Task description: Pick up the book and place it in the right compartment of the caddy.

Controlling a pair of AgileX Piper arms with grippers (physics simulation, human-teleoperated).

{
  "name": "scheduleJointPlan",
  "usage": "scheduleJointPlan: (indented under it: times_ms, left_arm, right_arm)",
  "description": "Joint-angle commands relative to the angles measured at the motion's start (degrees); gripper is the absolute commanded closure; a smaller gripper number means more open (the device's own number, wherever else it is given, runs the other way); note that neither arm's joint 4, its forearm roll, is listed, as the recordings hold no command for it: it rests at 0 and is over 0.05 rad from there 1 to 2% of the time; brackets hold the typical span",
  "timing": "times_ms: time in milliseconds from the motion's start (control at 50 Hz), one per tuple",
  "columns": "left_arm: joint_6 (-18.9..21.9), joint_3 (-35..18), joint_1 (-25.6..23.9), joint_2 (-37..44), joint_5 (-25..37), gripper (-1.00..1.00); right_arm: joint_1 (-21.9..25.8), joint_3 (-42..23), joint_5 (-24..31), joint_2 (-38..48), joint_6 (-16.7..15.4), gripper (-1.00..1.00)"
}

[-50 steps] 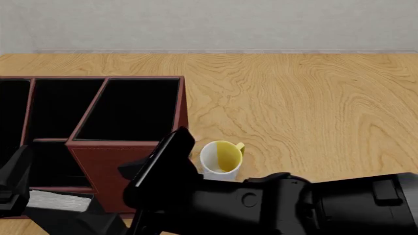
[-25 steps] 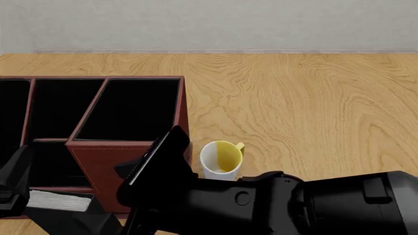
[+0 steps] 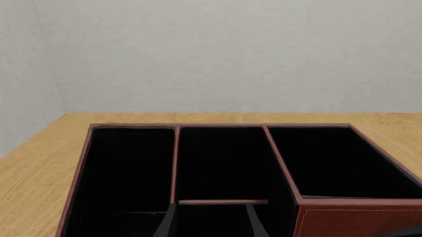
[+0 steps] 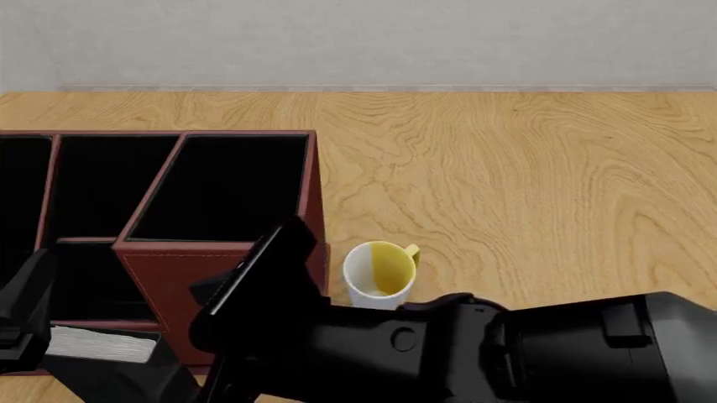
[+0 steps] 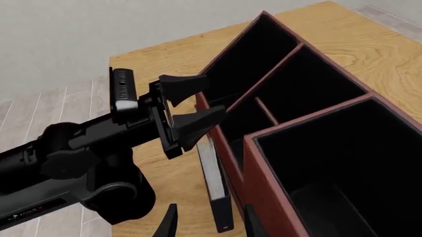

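The book (image 4: 265,273), a black slab with a pale page edge, rests on the table in front of the reddish-brown caddy (image 4: 168,290), against the front wall of the right compartment (image 4: 300,180). My right arm (image 4: 505,353) reaches in from the right. In the right wrist view my right gripper (image 5: 207,223) is open near the book (image 5: 214,185), which sits just outside the caddy wall (image 5: 264,182). My left gripper (image 5: 191,104) is open and holds nothing, beside the caddy's low front. Its fingers (image 3: 167,224) stand apart over the front tray in the left wrist view.
A white mug with a yellow inside (image 4: 379,273) stands on the wooden table (image 4: 526,185) just right of the caddy's front corner, close to the book and my right arm. The narrower caddy sections (image 4: 107,180) lie to the left.
My right arm has slid left and slightly down toward the book along the caddy's front wall. The left arm, mug and caddy have not moved.
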Motion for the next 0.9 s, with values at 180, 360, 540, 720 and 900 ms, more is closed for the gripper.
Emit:
scheduleJointPlan:
  times_ms: [180,360,540,720,900]
  left_arm:
    - [0.0,0.0,0.0,0.0,0.0,-1.0]
    - [0.0,0.0,0.0,0.0,0.0,-1.0]
    - [0.0,0.0,0.0,0.0,0.0,-1.0]
    - [0.0,0.0,0.0,0.0,0.0,-1.0]
    - [0.0,0.0,0.0,0.0,0.0,-1.0]
  right_arm:
    - [-0.2,-0.9,-0.6,1.4,0.2,-1.0]
    - [-0.4,-0.9,-2.0,2.9,0.6,-1.0]
    - [-0.5,-1.2,-2.7,4.2,0.8,-1.0]
    - [-0.7,-1.7,-2.9,5.2,0.8,-1.0]
    - [-0.6,-2.2,-2.8,5.9,0.8,-1.0]
